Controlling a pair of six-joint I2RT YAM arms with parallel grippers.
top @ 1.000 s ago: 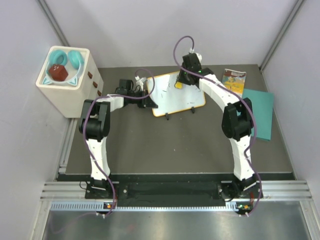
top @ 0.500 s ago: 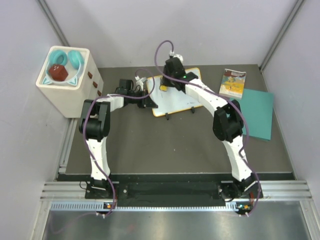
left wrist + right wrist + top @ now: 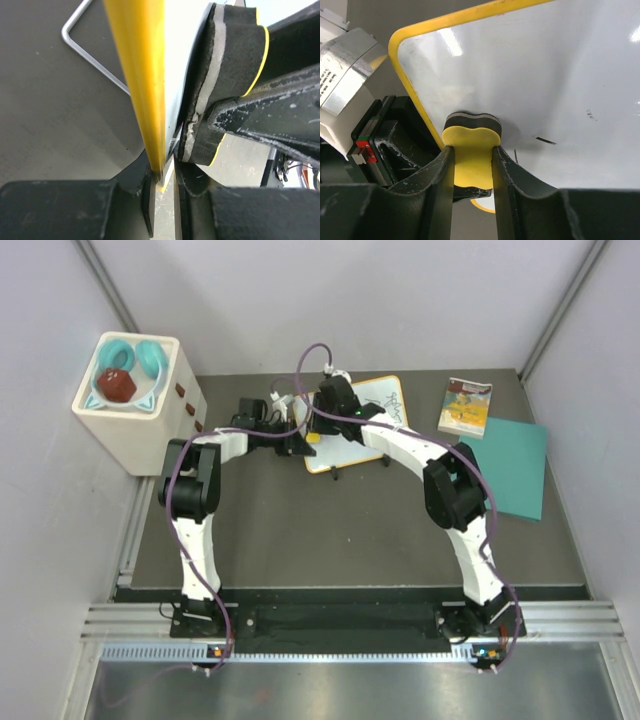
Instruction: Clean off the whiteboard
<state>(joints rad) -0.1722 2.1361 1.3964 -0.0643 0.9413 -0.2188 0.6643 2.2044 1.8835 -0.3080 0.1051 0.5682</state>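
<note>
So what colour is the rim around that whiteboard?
Yellow, verging on orange; the whiteboard rim shows best in the right wrist view.

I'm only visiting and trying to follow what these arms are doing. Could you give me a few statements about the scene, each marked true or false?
1. The right gripper is shut on a yellow eraser pressed against the whiteboard. True.
2. The left gripper hangs open, away from the whiteboard. False: it is clamped on the whiteboard's left edge.
3. The whiteboard is wiped completely clean. False: black marks show near its far right corner.
4. A teal sheet lies on the table to the right of the whiteboard. True.
</note>
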